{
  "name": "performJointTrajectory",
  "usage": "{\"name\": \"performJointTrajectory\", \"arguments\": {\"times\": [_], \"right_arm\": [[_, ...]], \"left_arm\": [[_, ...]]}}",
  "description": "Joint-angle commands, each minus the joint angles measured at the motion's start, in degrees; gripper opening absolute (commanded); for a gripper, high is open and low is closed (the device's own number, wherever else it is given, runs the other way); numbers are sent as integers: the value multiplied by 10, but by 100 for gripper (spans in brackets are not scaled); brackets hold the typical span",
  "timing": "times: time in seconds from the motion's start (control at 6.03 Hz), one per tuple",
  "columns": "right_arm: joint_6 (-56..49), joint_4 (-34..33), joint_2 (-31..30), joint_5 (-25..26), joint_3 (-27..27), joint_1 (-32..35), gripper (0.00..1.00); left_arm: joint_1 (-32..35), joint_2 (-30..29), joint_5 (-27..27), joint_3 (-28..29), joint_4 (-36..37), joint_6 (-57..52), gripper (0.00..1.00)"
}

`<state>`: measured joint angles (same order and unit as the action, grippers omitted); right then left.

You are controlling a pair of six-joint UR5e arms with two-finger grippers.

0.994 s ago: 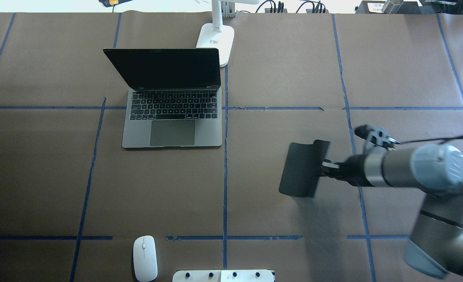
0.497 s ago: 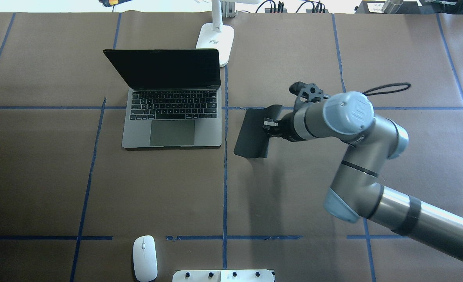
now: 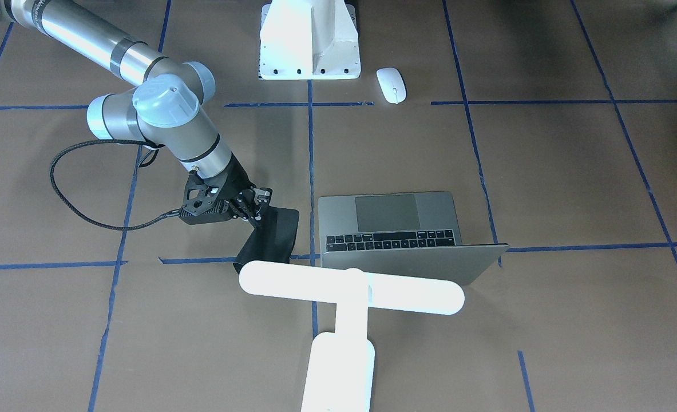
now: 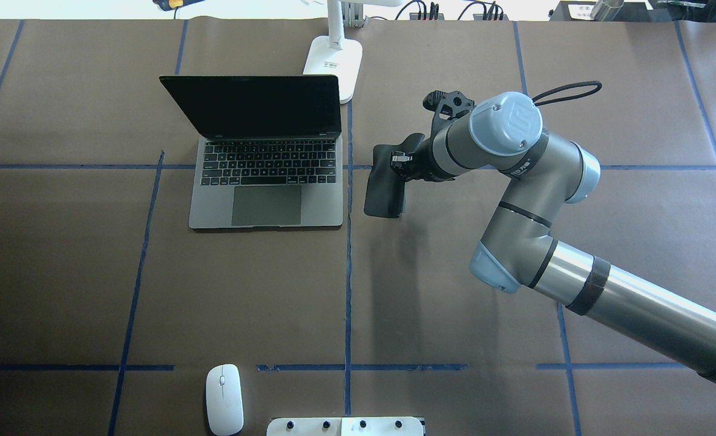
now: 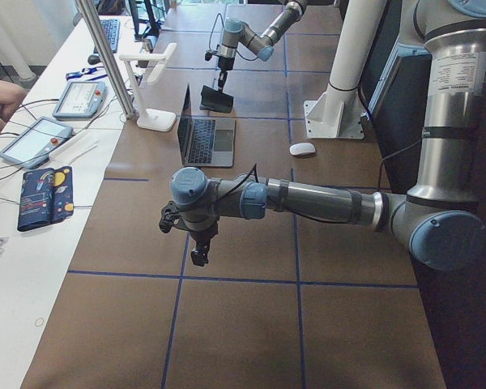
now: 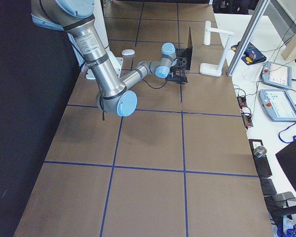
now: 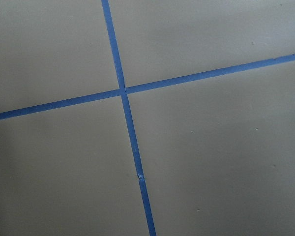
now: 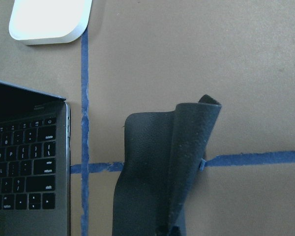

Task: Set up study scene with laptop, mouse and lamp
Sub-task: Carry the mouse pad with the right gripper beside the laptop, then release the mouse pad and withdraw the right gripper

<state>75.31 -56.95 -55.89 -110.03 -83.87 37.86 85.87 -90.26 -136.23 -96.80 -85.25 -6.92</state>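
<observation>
The open grey laptop (image 4: 267, 181) sits left of centre, screen dark; it also shows in the front view (image 3: 395, 229) and the right wrist view (image 8: 24, 162). The white lamp (image 3: 349, 292) stands just behind it, its base (image 4: 333, 60) by the lid's right corner. The white mouse (image 4: 224, 399) lies near the robot's edge. My right gripper (image 4: 399, 162) is shut on a flat black pad (image 4: 385, 188) that hangs bent just right of the laptop (image 8: 157, 172). My left gripper (image 5: 198, 253) shows only in the left side view, over bare table; I cannot tell its state.
The white flared pedestal (image 3: 309, 40) stands at the robot's edge next to the mouse. A black cable loop (image 3: 75, 189) trails from the right wrist. Blue tape lines (image 7: 128, 123) cross the brown table. Tablets and a pouch lie on the side bench (image 5: 32, 138).
My right arm has carried the black pad from the table's right side leftward and away from the robot, up to the laptop's right edge. Laptop, mouse and lamp have not moved.
</observation>
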Motion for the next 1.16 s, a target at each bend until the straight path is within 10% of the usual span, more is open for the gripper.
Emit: {"name": "performJointTrajectory", "arguments": {"times": [0.0,0.5,0.99], "right_arm": [[-10,-5,2,-7,2,2,99],[-70,-43,-13,-65,-7,45,100],[-281,-251,-50,-102,-96,112,100]], "left_arm": [[0,0,0,-1,0,0,100],[-1,-3,-23,-34,-3,1,100],[-98,-2,-18,-149,-9,110,100]]}}
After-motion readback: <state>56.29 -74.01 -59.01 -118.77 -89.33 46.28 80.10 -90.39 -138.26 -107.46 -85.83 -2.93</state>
